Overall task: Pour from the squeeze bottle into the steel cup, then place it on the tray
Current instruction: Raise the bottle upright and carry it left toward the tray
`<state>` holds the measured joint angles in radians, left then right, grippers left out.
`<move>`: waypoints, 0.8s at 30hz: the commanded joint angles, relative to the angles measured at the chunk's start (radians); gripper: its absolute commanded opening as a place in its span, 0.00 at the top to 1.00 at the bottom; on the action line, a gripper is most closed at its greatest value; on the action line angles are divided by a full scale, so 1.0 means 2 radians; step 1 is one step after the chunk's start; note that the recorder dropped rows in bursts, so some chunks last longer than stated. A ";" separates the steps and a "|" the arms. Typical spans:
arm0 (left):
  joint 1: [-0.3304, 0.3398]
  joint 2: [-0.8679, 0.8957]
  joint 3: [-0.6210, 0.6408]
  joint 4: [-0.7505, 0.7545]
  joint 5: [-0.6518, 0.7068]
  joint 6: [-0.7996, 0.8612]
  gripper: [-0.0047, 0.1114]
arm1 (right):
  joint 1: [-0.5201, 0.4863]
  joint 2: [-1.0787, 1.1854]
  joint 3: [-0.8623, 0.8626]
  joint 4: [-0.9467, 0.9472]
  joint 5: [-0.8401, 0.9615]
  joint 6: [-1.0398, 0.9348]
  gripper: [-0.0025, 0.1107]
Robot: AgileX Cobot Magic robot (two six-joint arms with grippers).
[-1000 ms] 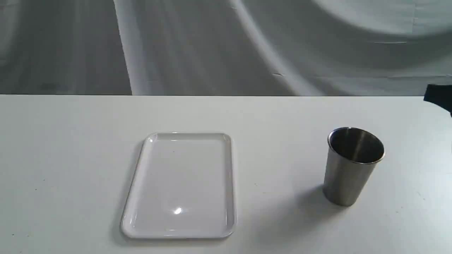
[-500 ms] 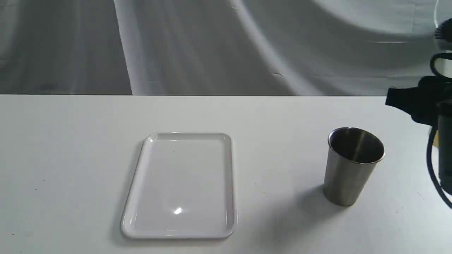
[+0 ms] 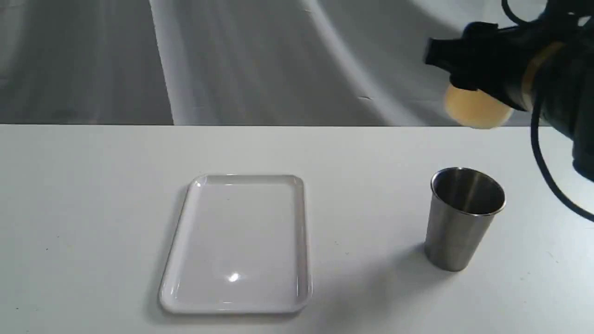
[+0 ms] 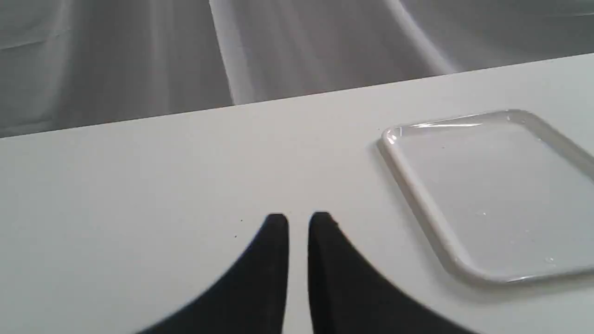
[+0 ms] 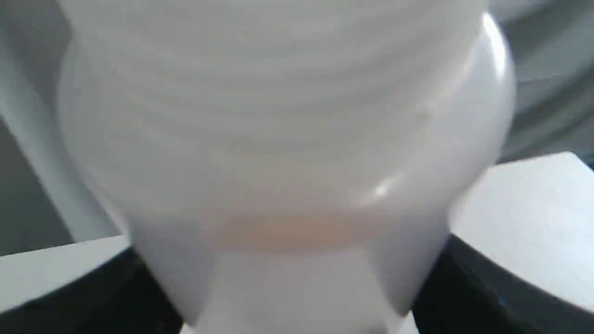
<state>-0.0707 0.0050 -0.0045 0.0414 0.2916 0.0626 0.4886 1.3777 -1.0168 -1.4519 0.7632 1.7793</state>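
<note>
The squeeze bottle hangs in the air at the upper right, above the steel cup; only its rounded amber-tinted end shows below the black fingers. My right gripper is shut on it. In the right wrist view the whitish bottle fills the picture between dark fingers, and its nozzle is out of view. The cup stands upright on the table, right of the white tray. My left gripper hovers low over the table left of the tray, shut, holding nothing.
A white table carries the tray and cup, with a grey draped cloth behind its far edge. A black cable loops down from the right arm beside the cup.
The right arm came in from the right edge and rose up and to the left, bringing the bottle into sight above the cup. Tray and cup have not moved.
</note>
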 commanded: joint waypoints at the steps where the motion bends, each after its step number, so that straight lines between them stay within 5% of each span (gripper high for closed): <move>1: -0.002 -0.002 0.002 0.001 -0.003 -0.001 0.89 | 0.001 -0.006 -0.015 -0.059 -0.079 -0.006 0.64; 24: -0.002 -0.002 0.002 0.001 -0.003 -0.001 0.89 | 0.030 0.167 -0.150 -0.046 -0.304 -0.079 0.64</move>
<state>-0.0707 0.0050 -0.0045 0.0414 0.2916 0.0626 0.5369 1.7011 -1.2895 -1.5682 0.1862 1.6737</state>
